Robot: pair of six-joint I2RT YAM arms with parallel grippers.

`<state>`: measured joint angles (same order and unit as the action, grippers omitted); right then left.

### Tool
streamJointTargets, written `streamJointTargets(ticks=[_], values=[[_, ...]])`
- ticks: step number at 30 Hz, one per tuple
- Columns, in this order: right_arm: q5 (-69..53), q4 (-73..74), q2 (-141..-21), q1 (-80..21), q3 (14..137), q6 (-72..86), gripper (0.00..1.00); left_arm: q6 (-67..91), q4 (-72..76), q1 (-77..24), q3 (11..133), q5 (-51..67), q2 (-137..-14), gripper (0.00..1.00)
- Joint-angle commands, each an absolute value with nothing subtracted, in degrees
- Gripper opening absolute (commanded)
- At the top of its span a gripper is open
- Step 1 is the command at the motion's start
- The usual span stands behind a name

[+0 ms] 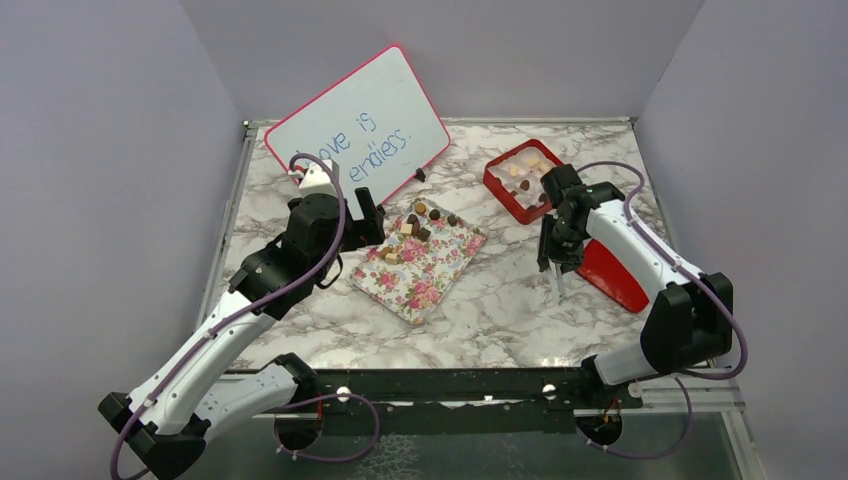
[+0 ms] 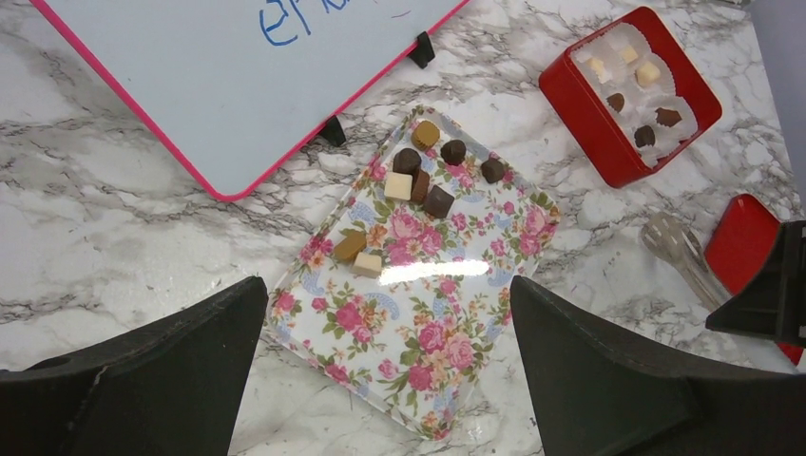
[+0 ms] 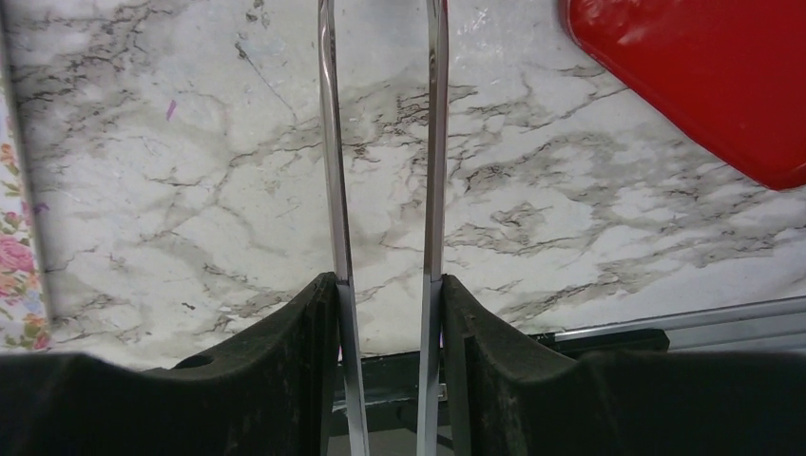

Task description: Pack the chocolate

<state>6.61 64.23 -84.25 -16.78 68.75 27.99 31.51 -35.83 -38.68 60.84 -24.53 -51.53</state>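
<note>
Overhead, chocolate lies at ten o'clock from the tongs clamped in the right gripper. The left gripper, fingers apart, hangs nearer.

Bright even light; glare on tray

Whiteboard stands behind floral tray; red box, lid, tongs to right.

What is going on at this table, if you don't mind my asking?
The right gripper holds metal tongs over the marble table, between the floral tray and the red lid. The left gripper hovers open over that tray. Some chocolates sit in the red box; others lie on the tray.
</note>
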Motion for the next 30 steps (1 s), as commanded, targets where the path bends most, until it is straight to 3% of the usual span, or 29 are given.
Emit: streamJointTargets(ticks=[1,21,30], values=[[6.36,58.54,-82.92,-18.95,63.44,30.21,0.45,31.90,-34.53,-38.45,60.90,-23.05,-51.99,0.99],[2.94,50.02,-83.98,-23.38,51.64,36.16,0.49,30.37,-34.11,-38.49,61.97,-23.45,-53.71,0.99],[5.37,53.44,-83.73,-23.38,56.19,36.34,0.67,30.69,-34.14,-38.47,61.55,-23.57,-53.21,0.99]])
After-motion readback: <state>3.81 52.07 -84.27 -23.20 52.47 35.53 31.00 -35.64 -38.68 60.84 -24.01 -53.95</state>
